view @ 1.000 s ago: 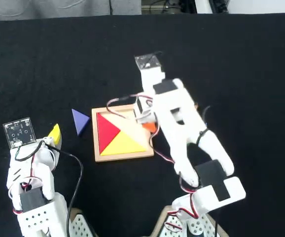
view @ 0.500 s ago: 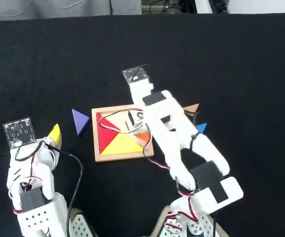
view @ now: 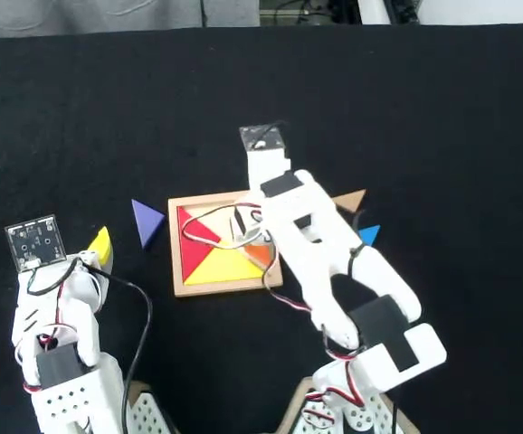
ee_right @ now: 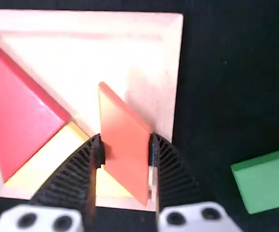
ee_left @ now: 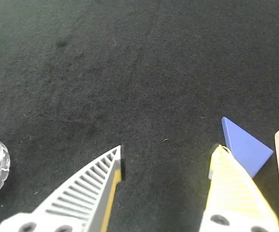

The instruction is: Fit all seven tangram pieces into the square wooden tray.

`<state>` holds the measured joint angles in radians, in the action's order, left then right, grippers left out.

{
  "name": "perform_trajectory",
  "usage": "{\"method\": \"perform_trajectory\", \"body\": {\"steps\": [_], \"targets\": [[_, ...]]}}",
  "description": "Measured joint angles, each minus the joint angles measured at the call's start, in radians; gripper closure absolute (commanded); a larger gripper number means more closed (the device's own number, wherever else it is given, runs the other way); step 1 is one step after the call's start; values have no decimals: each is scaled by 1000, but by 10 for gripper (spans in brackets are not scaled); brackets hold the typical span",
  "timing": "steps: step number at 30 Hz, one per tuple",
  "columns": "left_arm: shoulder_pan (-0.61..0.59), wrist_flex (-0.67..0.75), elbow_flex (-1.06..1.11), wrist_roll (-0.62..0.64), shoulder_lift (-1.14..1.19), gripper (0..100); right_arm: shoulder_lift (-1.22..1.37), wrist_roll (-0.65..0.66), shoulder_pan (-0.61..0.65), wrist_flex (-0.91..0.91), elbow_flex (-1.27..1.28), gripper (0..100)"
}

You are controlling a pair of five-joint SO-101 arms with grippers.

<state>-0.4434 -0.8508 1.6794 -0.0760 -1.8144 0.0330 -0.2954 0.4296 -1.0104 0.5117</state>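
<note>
Gripping the orange piece [ee_right: 122,125] by its two opposite edges, the right gripper [ee_right: 125,144] is clamped on it and holds it above the tray [ee_right: 174,72], near the wall on that arm's side. The piece appears tilted, with its far corner over bare wood, probably so that it can be lowered into the open space without catching the rim. A red triangle [ee_right: 19,111] and a yellow triangle [ee_right: 48,162] already lie flat in the tray and meet along one edge, so roughly half the floor is free for the remaining pieces. From above, the tray [view: 175,262] sits near the middle of the black table [view: 442,108], partly under the right arm. A green piece [ee_right: 267,179] lies just beside the tray. A brown piece [view: 350,199] and a small blue triangle [view: 368,235] lie close together on the same side. A purple triangle [view: 146,221] rests near the opposite wall. The left gripper [ee_left: 168,150] hangs low near that triangle, fingers spread and holding nothing, seemingly ready to take it.
</note>
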Motion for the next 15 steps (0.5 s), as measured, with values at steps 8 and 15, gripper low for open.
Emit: {"method": "perform_trajectory", "body": {"steps": [8,15], "targets": [[0,0,0,0,0,712,68,20,5,11,-2,959],[0,0,0,0,0,712,69,51,5,-77,-46,958]]}}
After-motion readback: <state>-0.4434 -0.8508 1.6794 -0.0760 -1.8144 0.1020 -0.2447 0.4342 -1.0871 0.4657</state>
